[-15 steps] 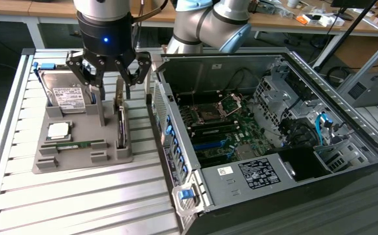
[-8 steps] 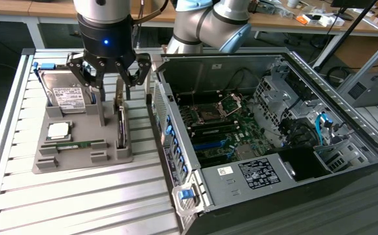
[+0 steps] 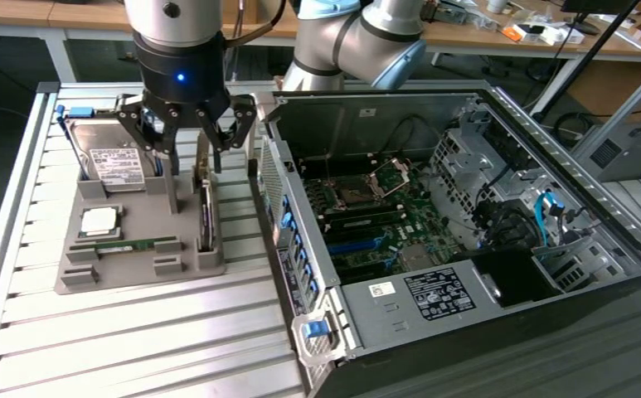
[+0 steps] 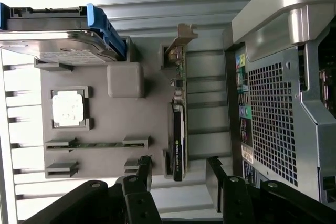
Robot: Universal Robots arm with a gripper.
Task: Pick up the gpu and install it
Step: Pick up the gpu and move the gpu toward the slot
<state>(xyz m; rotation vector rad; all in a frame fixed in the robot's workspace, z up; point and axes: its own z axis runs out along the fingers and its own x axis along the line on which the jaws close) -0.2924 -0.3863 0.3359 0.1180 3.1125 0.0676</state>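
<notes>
In the pickup approach, the pincer [image 3: 190, 157] hung apart above the gpu [image 3: 203, 211], which stood edgewise in its grey holder [image 3: 132, 269], not yet straddled.

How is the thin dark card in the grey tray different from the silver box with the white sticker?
The thin dark greenish gpu card stands on its edge; the boxy silver hard drive shows its broad labelled face. The gpu card is slim and dark; the hard drive is thick, shiny, with blue plastic. Both sit in the grey plastic tray.
</notes>
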